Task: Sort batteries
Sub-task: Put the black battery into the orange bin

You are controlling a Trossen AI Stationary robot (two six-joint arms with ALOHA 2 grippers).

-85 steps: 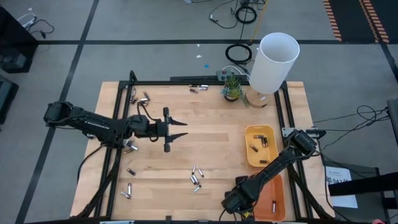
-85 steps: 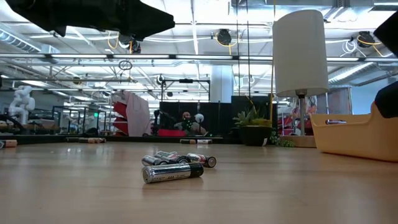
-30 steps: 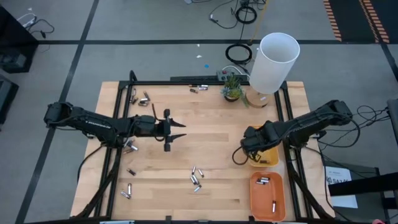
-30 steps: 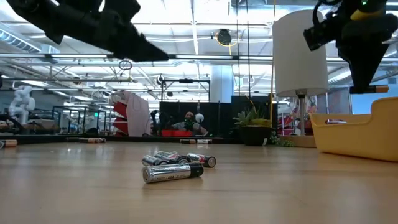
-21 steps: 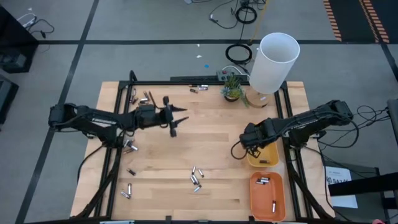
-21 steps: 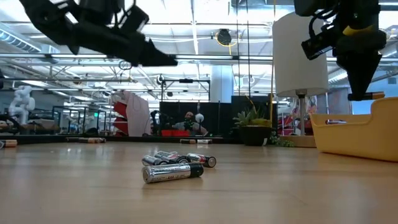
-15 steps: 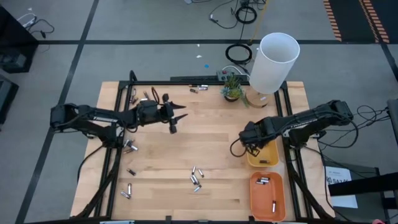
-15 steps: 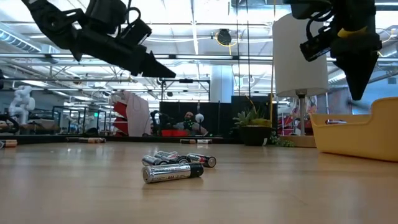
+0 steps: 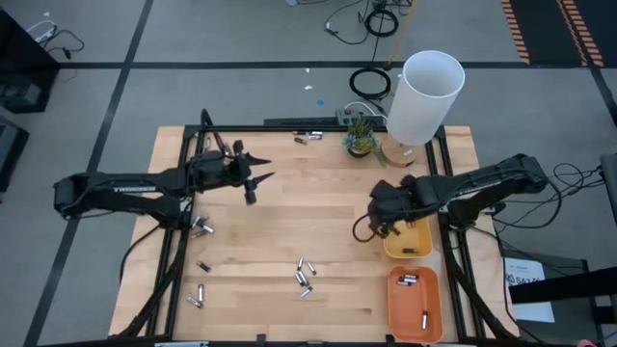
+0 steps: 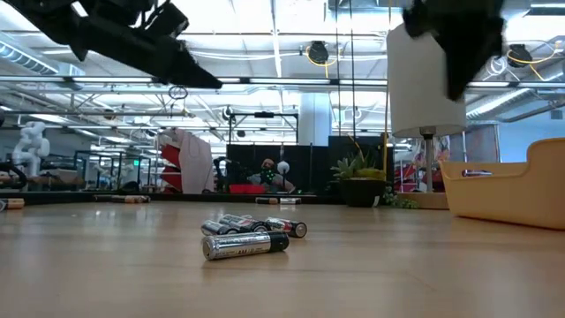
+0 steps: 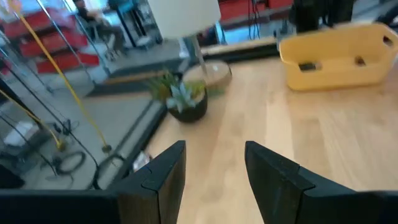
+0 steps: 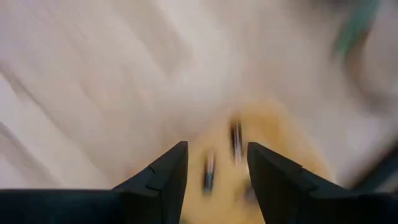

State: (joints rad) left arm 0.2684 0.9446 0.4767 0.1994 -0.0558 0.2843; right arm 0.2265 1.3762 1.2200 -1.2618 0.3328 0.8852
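Note:
Several batteries (image 9: 304,275) lie loose on the wooden table near its middle front, close up in the low view (image 10: 247,238). More lie at the left (image 9: 200,226) and along the far edge (image 9: 308,138). The yellow tray (image 9: 410,246) at the right holds a few batteries (image 12: 236,140). My right gripper (image 9: 379,220) hangs above that tray's left rim, pointing down and open (image 12: 214,165), with nothing between its fingers. My left gripper (image 9: 258,185) hovers high over the far left of the table, open and empty (image 11: 214,168).
An orange tray (image 9: 415,299) with batteries stands at the near right, in front of the yellow one. A tall white lamp (image 9: 424,96) and a small potted plant (image 9: 360,135) stand at the far right. A black frame runs along the table's edges.
My left gripper has swung toward the table's far left and sunk a little, still open. My right gripper has risen and moved a long way from beside the orange tray to over the yellow tray; the small battery that showed at its fingertips a second ago is gone from them.

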